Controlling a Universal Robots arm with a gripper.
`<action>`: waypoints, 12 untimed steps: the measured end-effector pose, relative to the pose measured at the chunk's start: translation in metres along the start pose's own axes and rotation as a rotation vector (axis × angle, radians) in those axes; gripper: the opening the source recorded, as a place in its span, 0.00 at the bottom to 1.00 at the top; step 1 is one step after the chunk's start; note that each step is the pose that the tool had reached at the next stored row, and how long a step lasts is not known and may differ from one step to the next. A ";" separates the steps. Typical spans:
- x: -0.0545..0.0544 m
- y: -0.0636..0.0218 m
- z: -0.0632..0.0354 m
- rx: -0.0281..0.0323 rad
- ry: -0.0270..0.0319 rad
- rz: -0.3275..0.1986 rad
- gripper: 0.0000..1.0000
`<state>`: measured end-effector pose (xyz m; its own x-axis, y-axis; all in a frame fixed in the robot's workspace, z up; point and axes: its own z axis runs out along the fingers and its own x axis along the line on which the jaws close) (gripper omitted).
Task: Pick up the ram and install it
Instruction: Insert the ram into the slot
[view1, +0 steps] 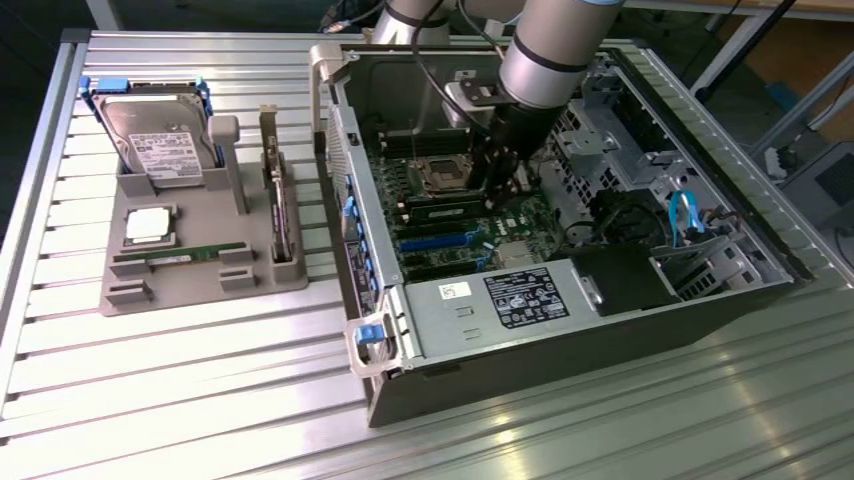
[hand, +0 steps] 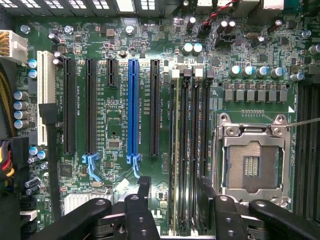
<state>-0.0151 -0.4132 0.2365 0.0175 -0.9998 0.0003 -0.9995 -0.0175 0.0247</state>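
My gripper (hand: 175, 195) is deep inside the open computer case (view1: 441, 335), over the memory slots beside the empty processor socket (hand: 250, 167). Its two dark fingers (hand: 144, 187) stand open on either side of a thin green ram (hand: 175, 150). The ram is seen edge-on, sitting in the slot nearest the black expansion slots. In the exterior view the arm comes down into the case, with the gripper (view1: 511, 190) just above the motherboard (view1: 467, 235). A second ram (view1: 180, 256) stands on its long edge in the grey holder (view1: 200, 290) at the exterior view's left.
The grey holder also carries a hard drive (view1: 158, 140), a silver processor chip (view1: 148, 226) and an upright card (view1: 278, 200). Case walls, the power supply (view1: 527, 295) and blue-cabled drive bays (view1: 687, 225) surround the arm. Slatted metal table all around.
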 end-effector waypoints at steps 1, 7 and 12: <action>0.000 0.0000 -0.0016 0.0000 0.0000 0.000 0.50; 0.000 0.0003 -0.0171 0.0000 -0.0001 0.000 0.50; 0.000 0.0005 -0.0356 0.0000 0.0000 0.000 0.50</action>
<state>-0.0147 -0.4132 0.2721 0.0175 -0.9998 0.0003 -0.9995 -0.0175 0.0248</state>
